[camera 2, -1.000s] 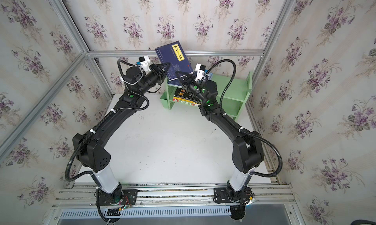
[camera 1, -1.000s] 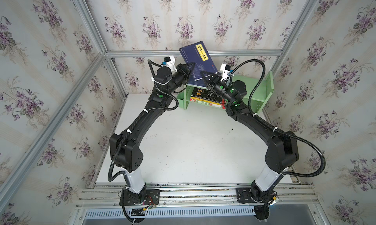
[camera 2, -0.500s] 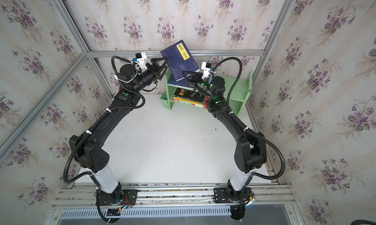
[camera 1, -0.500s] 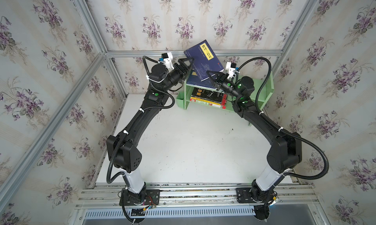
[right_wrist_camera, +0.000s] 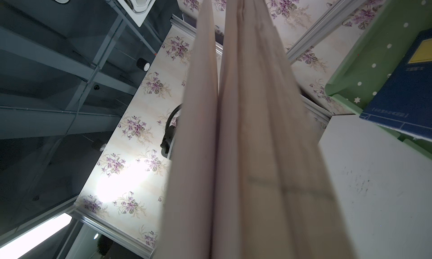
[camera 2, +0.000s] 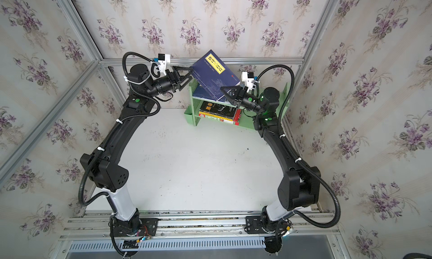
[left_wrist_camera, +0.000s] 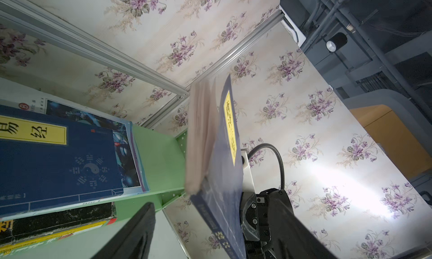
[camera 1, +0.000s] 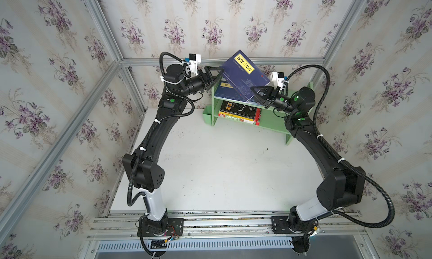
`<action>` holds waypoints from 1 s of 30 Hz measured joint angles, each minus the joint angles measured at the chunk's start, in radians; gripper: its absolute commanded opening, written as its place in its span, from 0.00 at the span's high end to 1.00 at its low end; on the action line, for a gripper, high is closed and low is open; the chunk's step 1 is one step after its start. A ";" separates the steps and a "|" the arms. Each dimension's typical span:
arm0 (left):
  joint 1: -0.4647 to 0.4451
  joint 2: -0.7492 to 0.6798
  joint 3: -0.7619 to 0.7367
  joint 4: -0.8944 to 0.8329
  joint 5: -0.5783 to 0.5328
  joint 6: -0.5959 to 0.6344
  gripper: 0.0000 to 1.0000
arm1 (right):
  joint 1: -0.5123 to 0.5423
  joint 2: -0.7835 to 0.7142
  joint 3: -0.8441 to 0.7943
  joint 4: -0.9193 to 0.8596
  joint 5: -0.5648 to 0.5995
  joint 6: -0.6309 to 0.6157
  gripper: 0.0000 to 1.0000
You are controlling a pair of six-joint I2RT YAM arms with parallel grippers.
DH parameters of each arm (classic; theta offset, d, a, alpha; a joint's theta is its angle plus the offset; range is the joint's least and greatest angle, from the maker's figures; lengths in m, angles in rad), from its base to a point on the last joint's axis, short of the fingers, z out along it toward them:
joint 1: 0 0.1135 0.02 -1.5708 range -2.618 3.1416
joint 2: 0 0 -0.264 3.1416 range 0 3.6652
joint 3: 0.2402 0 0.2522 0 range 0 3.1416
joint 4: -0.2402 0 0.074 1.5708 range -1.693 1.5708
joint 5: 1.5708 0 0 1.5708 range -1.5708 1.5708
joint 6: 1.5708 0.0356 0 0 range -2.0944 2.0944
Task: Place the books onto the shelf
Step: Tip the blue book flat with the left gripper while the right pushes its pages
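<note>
Pinching the tilted navy book [camera 1: 243, 75] above the shelf [camera 1: 271, 123], right gripper [camera 1: 254, 94] leads; left gripper [camera 1: 221, 74] spread beside its left edge.

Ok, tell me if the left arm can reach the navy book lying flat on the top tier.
Probably not: the left gripper, jaws open, straddles the tilted book in the right gripper, which hangs over the flat navy book.

You can count one shelf [camera 1: 271, 124], one cup [camera 1: 207, 116] and four books for certain: a raised navy book [camera 1: 244, 75], a flat navy book [left_wrist_camera: 58, 162], one white-blue book [left_wrist_camera: 129, 150] beneath, one black book [camera 1: 238, 109] topping an uncountable stack [camera 1: 238, 118].
</note>
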 measured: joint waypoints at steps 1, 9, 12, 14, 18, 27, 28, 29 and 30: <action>-0.001 0.000 -0.006 -0.006 0.003 0.003 0.28 | 0.000 0.000 0.000 0.002 -0.008 0.000 0.94; -0.017 -0.010 -0.025 -0.037 0.007 0.006 0.44 | 0.005 0.013 -0.025 0.025 -0.039 0.023 0.94; -0.026 -0.013 -0.030 -0.035 0.014 0.013 0.59 | 0.014 0.023 -0.033 0.035 -0.045 0.033 0.94; -0.029 -0.013 -0.039 -0.036 0.016 0.014 0.68 | 0.018 0.029 -0.033 0.037 -0.057 0.033 0.94; -0.035 -0.029 -0.088 -0.037 0.007 0.014 0.80 | 0.019 0.043 -0.033 0.036 -0.078 0.027 0.92; -0.048 -0.150 -0.320 0.074 -0.040 0.010 0.88 | 0.018 0.135 -0.017 0.046 -0.096 0.025 0.59; -0.049 -0.156 -0.349 0.100 -0.048 -0.002 0.89 | 0.016 0.153 -0.011 0.055 -0.090 0.030 0.56; -0.051 -0.158 -0.369 0.120 -0.055 -0.013 0.89 | 0.015 0.167 -0.011 0.072 -0.083 0.042 0.54; -0.052 -0.158 -0.387 0.142 -0.068 -0.027 0.90 | 0.012 0.185 -0.011 0.097 -0.079 0.062 0.53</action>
